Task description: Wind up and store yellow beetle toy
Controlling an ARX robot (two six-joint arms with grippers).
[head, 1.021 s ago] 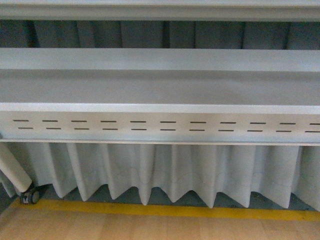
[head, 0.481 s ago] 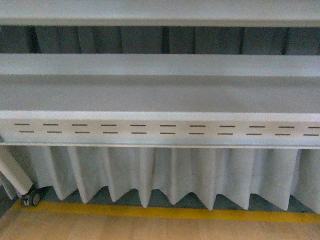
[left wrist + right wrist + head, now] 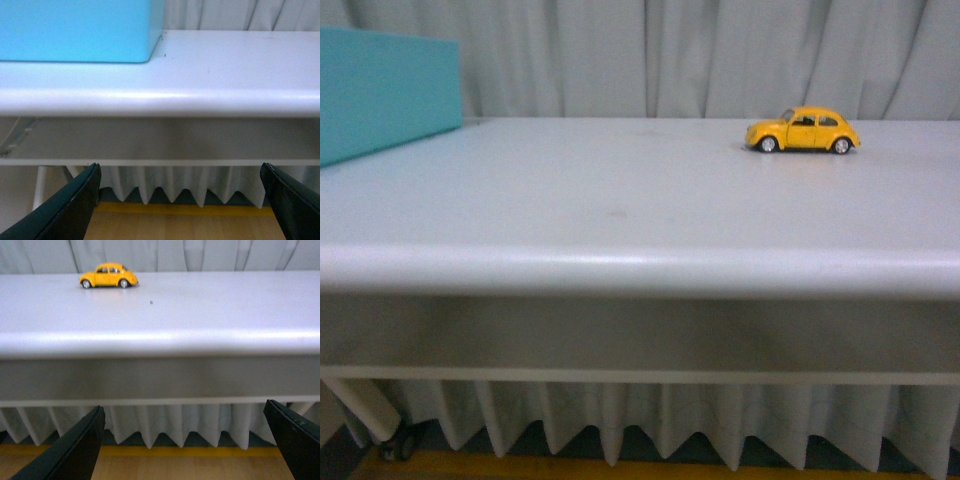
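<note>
The yellow beetle toy (image 3: 802, 130) sat sideways on the table (image 3: 570, 200), nose left, with left gripper (image 3: 180, 172) and right gripper (image 3: 184, 410) spread wide.

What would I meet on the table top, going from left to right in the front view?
blue-green box → bare stretch of the white table → yellow toy car

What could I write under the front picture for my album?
A yellow beetle toy sits on the white table, well apart from a turquoise box.
</note>
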